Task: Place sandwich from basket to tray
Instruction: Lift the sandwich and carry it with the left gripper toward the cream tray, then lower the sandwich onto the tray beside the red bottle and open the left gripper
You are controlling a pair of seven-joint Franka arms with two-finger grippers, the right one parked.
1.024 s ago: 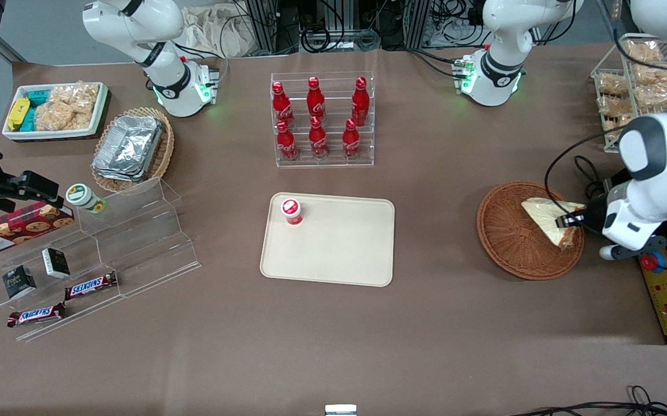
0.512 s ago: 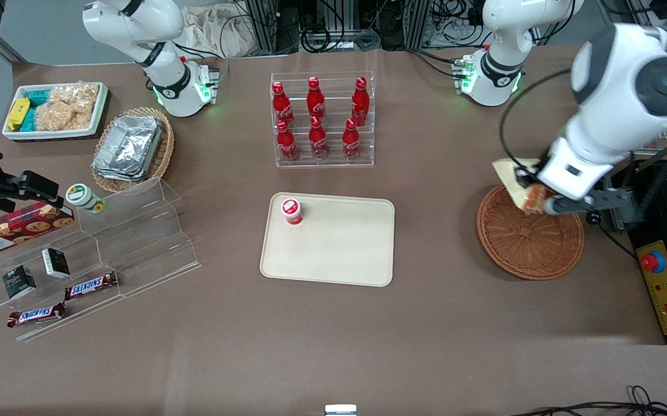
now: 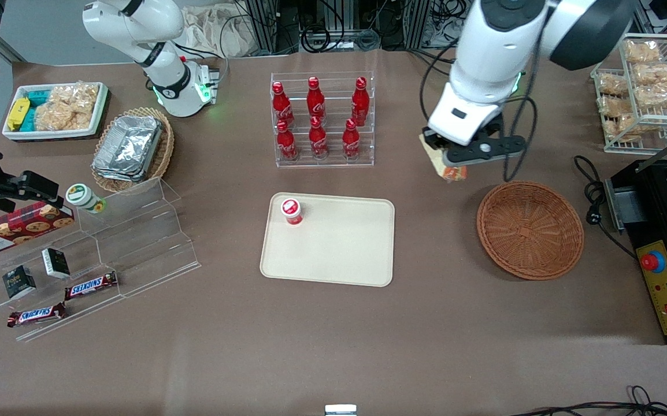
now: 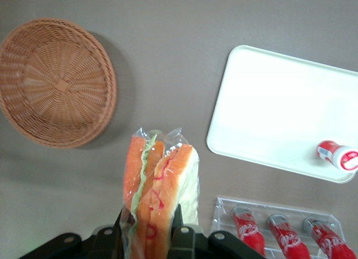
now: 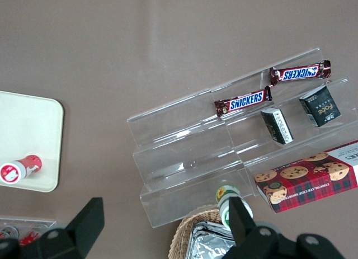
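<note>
Your sandwich is off the table, pinched between the closed fingers of the gripper, which grip its base. Its long axis runs straight out from the fingers, cut edge with green filling facing the wrist camera. It hangs over bare table between the basket and the bottle rack; probably slightly tilted. The tray carries one small red-capped bottle.
</note>
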